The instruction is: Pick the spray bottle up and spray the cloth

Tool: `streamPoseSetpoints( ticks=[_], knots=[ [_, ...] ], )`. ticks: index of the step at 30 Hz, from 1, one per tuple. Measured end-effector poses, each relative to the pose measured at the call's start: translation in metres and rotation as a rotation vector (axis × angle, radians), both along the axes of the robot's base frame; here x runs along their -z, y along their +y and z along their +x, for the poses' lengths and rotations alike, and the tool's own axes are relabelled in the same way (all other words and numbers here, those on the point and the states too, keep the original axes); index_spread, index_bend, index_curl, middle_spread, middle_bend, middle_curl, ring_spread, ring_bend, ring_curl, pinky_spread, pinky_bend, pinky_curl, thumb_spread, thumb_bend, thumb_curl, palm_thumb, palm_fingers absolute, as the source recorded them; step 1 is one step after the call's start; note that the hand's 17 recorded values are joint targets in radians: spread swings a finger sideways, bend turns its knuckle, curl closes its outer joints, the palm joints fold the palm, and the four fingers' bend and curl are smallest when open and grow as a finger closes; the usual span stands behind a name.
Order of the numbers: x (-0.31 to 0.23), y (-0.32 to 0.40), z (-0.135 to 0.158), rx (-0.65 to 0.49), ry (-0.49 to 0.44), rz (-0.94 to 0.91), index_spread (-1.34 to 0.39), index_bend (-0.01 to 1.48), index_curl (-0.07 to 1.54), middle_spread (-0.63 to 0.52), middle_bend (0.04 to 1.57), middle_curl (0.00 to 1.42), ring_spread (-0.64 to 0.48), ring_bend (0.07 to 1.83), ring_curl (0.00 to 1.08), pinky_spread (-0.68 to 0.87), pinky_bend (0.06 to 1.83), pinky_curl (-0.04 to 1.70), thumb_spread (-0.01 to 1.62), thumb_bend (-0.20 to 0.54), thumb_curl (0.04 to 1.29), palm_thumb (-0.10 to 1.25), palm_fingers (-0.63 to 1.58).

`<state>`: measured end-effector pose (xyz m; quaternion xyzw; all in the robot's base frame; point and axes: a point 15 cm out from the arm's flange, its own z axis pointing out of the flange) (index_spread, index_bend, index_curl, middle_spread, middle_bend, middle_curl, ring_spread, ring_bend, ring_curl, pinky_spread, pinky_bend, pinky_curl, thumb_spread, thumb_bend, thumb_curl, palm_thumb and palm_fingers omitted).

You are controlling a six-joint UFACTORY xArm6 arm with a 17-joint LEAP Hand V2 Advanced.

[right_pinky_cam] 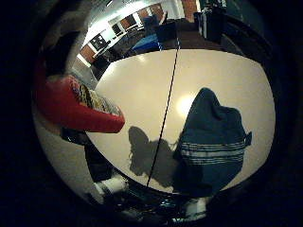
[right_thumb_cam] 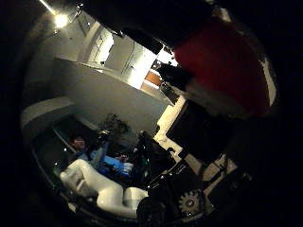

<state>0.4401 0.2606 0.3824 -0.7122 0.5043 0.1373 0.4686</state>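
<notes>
The red spray bottle (right_pinky_cam: 78, 106) sits close against the palm of the hand (right_thumb_cam: 189, 201), evidently held, though the finger curl cannot be told. Farther off, below the palm, the blue striped cloth (right_pinky_cam: 213, 142) lies crumpled on the white table (right_pinky_cam: 142, 80). A nozzle aimed off-line would likely wet the table instead.

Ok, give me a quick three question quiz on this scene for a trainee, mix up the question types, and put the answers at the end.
1. True or false: the red spray bottle stands on the table, far from the palm.
2. Multiple choice: the blue cloth is A) folded flat in a neat square, B) bunched up into a peak on the white table, C) hanging off the table edge.
3. Fill in: the cloth carries a band of pale ____ across it.

Key
1. False: the bottle is close to the palm, above the table.
2. B.
3. Stripes.
</notes>
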Motion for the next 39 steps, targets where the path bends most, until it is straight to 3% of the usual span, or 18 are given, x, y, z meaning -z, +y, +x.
streamPoseSetpoints(
  ticks=[13,32,39],
  knots=[
    [0.083,0.031,-0.004,-0.081,0.073,-0.019,-0.19,1.23,0.82,-0.13,1.4,0.8,-0.23,1.36,0.84,-0.21,1.08,1.25,1.02,-0.013,0.67,1.08,1.11],
    [0.13,0.049,0.019,-0.131,0.075,-0.072,-0.19,1.21,0.83,-0.13,1.39,0.8,-0.23,1.35,0.83,-0.21,1.07,1.23,1.06,-0.016,0.65,0.99,1.11],
    [0.142,0.037,0.027,-0.12,0.078,-0.081,-0.2,1.09,0.8,-0.12,1.31,0.75,-0.21,1.31,0.75,-0.25,1.03,1.1,1.07,-0.025,0.58,0.96,1.14]
  ],
)
